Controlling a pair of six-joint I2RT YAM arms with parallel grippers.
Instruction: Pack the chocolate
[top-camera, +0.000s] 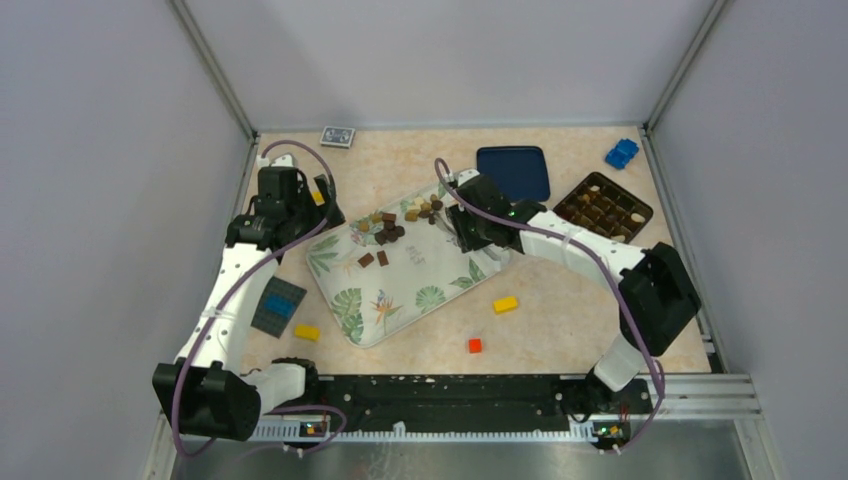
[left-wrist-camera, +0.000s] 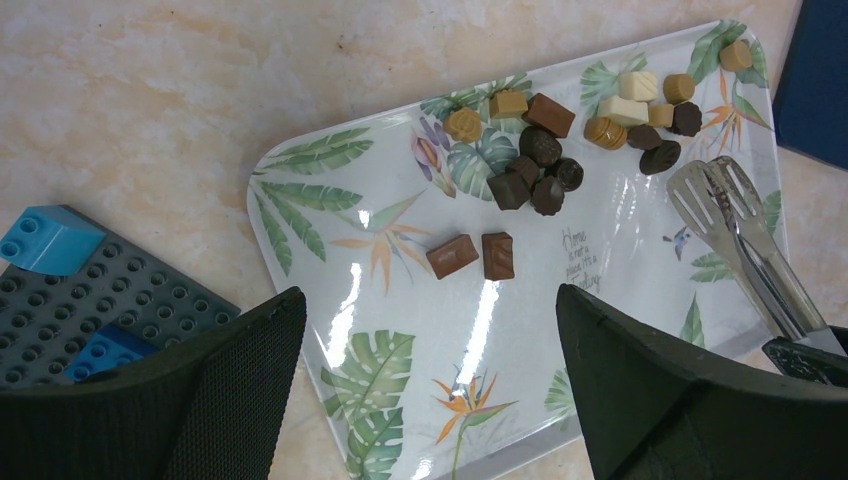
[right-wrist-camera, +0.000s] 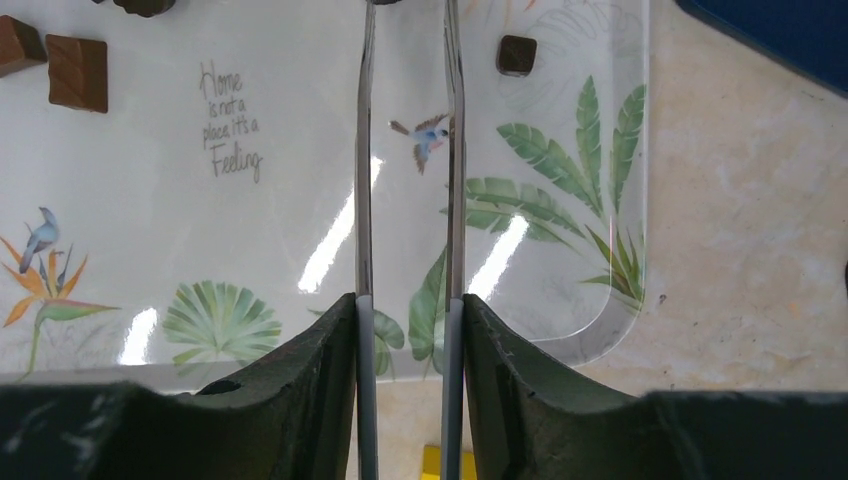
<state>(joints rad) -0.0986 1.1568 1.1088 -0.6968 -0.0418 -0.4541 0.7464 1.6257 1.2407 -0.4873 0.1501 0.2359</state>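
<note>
Several dark, light brown and cream chocolate pieces (top-camera: 390, 232) lie at the far end of a leaf-patterned tray (top-camera: 400, 290); they also show in the left wrist view (left-wrist-camera: 545, 150). A brown compartment box (top-camera: 603, 208) holding chocolates stands at the right. My right gripper (top-camera: 470, 225) is shut on metal tongs (right-wrist-camera: 365, 200). The tongs' blades (left-wrist-camera: 735, 225) lie close together over the tray, just right of the pile, with nothing between them. My left gripper (left-wrist-camera: 428, 300) is open and empty above the tray's left part. A single dark piece (right-wrist-camera: 517, 54) lies near the tongs.
A blue lid (top-camera: 513, 172) lies behind the tray. A grey baseplate (top-camera: 278, 305) with blue bricks lies left of the tray. Loose bricks: yellow (top-camera: 505, 304), red (top-camera: 474, 345), yellow (top-camera: 306, 332), blue (top-camera: 621, 153). A card pack (top-camera: 338, 136) lies at the back.
</note>
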